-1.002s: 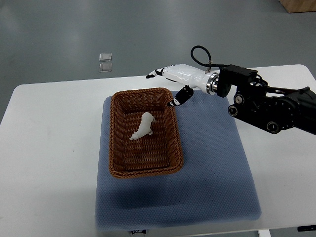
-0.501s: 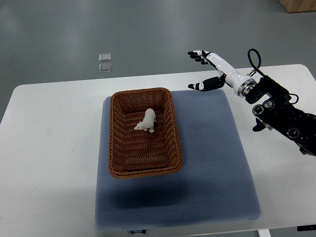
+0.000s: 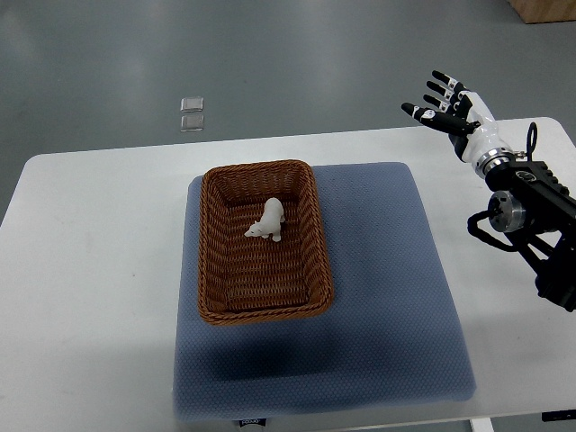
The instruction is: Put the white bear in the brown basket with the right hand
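The white bear (image 3: 268, 221) stands inside the brown wicker basket (image 3: 216, 270), in its upper half, touching nothing but the basket floor. My right hand (image 3: 447, 103) is far off to the upper right, above the table's back edge, with its fingers spread and nothing in it. Its black forearm (image 3: 526, 216) comes in from the right edge. The left arm does not show.
The basket sits on a blue-grey mat (image 3: 387, 297) laid over the white table (image 3: 90, 270). Two small clear squares (image 3: 192, 113) lie on the grey floor beyond the table. A tan box corner (image 3: 544, 9) shows at the top right.
The right hand has drawn back from beside the basket's far right corner to the upper right, rising as it went. The bear shifted slightly and settled upright in the basket.
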{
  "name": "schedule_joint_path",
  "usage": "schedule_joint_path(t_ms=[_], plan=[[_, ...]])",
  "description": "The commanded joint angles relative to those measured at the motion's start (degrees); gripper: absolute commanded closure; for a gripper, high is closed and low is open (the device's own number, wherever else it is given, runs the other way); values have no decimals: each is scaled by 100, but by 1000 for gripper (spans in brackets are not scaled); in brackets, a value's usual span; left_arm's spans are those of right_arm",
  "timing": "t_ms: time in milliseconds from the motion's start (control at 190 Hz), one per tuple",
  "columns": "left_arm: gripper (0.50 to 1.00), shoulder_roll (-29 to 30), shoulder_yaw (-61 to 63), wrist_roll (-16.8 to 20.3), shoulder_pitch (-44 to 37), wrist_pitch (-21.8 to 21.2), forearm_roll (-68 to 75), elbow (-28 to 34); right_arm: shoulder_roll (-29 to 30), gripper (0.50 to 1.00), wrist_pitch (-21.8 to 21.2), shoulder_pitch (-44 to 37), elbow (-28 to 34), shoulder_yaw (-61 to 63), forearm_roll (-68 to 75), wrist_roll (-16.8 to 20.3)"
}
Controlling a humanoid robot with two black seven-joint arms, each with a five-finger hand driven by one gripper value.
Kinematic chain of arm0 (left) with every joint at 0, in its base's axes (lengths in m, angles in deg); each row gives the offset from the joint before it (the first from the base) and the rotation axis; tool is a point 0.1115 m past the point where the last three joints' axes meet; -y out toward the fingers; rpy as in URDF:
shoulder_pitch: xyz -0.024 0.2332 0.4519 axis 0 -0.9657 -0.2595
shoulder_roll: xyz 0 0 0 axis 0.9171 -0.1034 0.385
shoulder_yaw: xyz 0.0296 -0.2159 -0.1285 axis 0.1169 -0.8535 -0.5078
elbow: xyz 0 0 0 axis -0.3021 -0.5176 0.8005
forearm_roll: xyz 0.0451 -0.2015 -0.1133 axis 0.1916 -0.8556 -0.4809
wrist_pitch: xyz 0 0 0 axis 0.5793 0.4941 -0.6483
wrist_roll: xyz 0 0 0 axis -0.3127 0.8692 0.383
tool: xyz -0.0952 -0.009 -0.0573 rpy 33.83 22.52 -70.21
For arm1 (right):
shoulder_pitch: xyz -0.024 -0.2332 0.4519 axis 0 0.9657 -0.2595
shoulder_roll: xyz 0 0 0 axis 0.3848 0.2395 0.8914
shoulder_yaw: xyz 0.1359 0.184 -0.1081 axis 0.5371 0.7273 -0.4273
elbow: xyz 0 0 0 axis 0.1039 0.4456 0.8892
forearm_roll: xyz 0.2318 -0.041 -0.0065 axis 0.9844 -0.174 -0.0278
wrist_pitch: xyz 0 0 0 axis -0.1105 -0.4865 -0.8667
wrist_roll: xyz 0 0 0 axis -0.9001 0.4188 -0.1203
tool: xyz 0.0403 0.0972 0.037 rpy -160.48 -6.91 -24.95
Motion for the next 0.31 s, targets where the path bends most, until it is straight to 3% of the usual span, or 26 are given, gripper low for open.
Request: schedule_joint_path(t_ms=[0,306], plan=[[500,0,2,6,-3,-2,2,0,17,576,-31,46,-1,6,251,1],[500,0,2,-3,-3,-2,-7,0,202,576,-22,231,8,6,269,-17]])
